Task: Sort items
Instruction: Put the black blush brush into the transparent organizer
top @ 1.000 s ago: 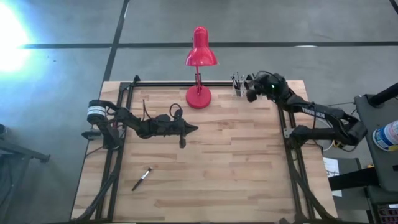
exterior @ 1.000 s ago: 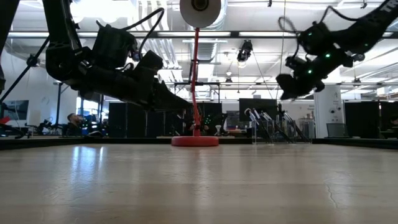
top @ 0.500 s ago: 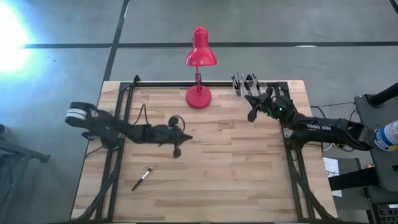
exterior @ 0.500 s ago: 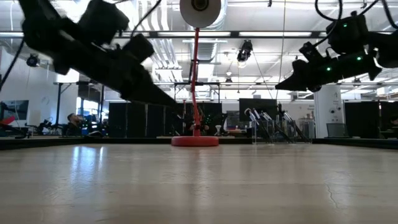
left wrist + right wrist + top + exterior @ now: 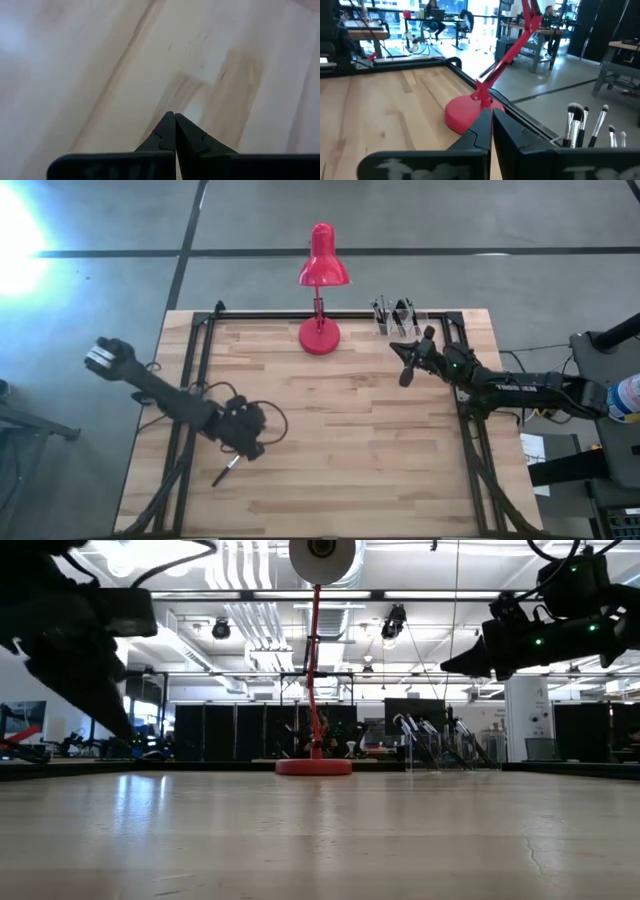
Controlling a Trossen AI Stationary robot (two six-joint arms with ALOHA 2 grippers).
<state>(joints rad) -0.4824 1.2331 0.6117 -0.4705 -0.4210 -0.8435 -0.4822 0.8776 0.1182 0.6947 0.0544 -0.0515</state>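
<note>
The left gripper (image 5: 252,448) is pressed fully closed, its two dark fingers (image 5: 167,134) meeting at a point with nothing between them, held low over bare pale wood at about eight o'clock on the table (image 5: 350,480). Just beyond its tip, toward seven o'clock, lies a single brush (image 5: 227,470): a thin, short stick with a dark handle and a paler stretch near one end, lying flat on the boards on a slant, alone in that part of the table. Whether the gripper touches it cannot be told from above.

The right gripper (image 5: 404,370) is also closed and empty, its fingers (image 5: 485,127) shut tight together. It hangs above the table at about two o'clock, clear of the surface in the low view.

Past it, at about one o'clock on the far edge, stands a clear holder (image 5: 397,320) with several brushes (image 5: 575,122) upright in it, bristles up. The right wrist view shows one with a full pale and dark fluffy head and several slimmer ones with small light tips on thin handles. How the holder is divided inside cannot be made out.

A red desk lamp (image 5: 322,270) stands at twelve o'clock, its round base on the wood just beside the holder's side of the table, well apart from the lone brush.
</note>
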